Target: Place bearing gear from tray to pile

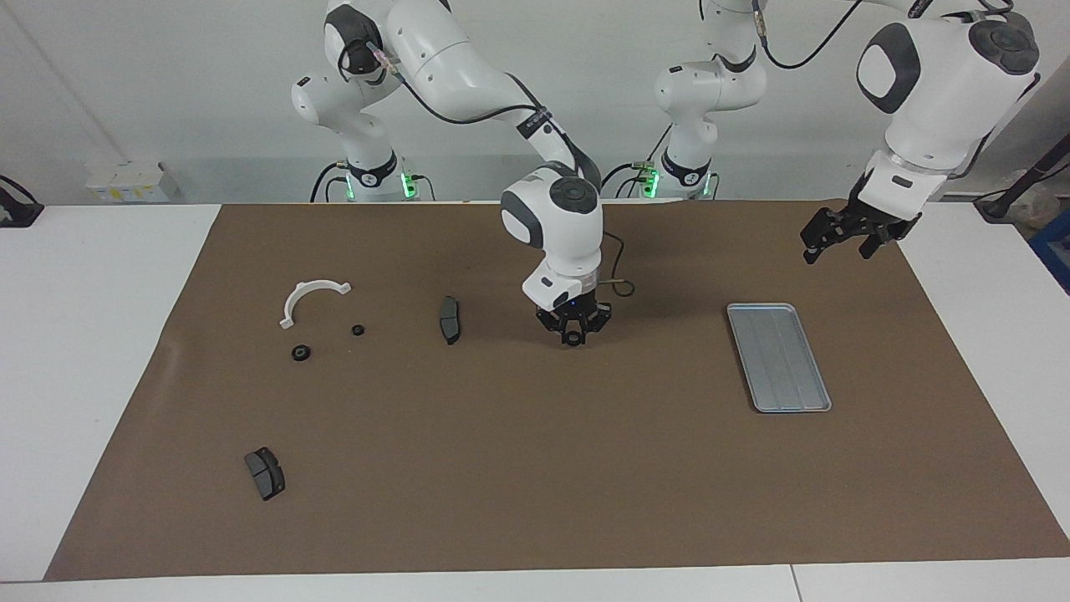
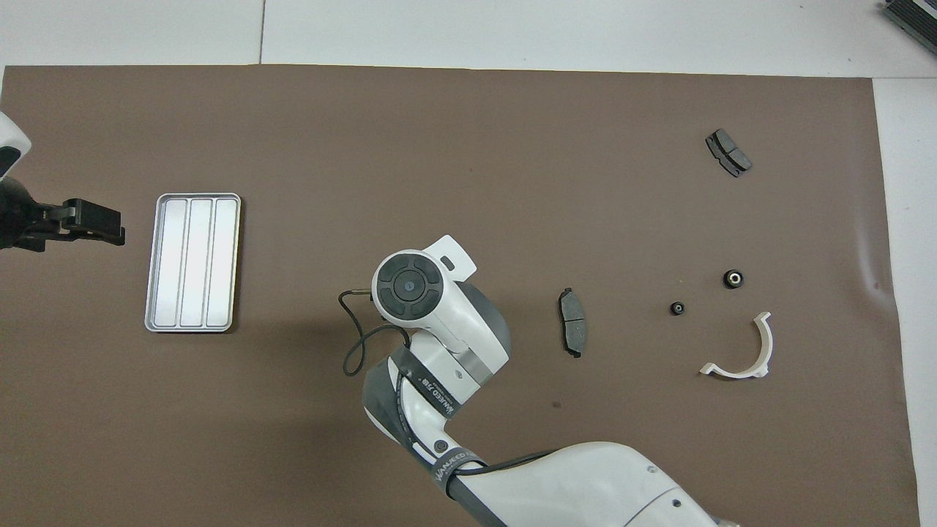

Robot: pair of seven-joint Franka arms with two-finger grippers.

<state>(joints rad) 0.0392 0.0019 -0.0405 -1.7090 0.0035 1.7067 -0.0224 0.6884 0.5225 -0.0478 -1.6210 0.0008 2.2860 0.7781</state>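
Observation:
The silver-grey tray (image 1: 779, 358) lies empty toward the left arm's end of the mat; it also shows in the overhead view (image 2: 192, 262). My right gripper (image 1: 573, 336) hangs low over the middle of the mat, between the tray and a brake pad (image 1: 450, 319), shut on a small black bearing gear (image 1: 573, 339). In the overhead view the arm's wrist (image 2: 410, 285) hides the gripper and gear. The pile lies toward the right arm's end: a white semicircular bracket (image 1: 311, 298), two small black gears (image 1: 301, 353) (image 1: 358, 330) and a second brake pad (image 1: 265, 473). My left gripper (image 1: 843, 241) waits open in the air beside the tray.
The brown mat (image 1: 535, 468) covers most of the white table. In the overhead view the bracket (image 2: 743, 351), the gears (image 2: 733, 278) (image 2: 678, 308) and the pads (image 2: 573, 322) (image 2: 728, 152) are spread apart. A thin black cable (image 2: 359, 344) loops from the right wrist.

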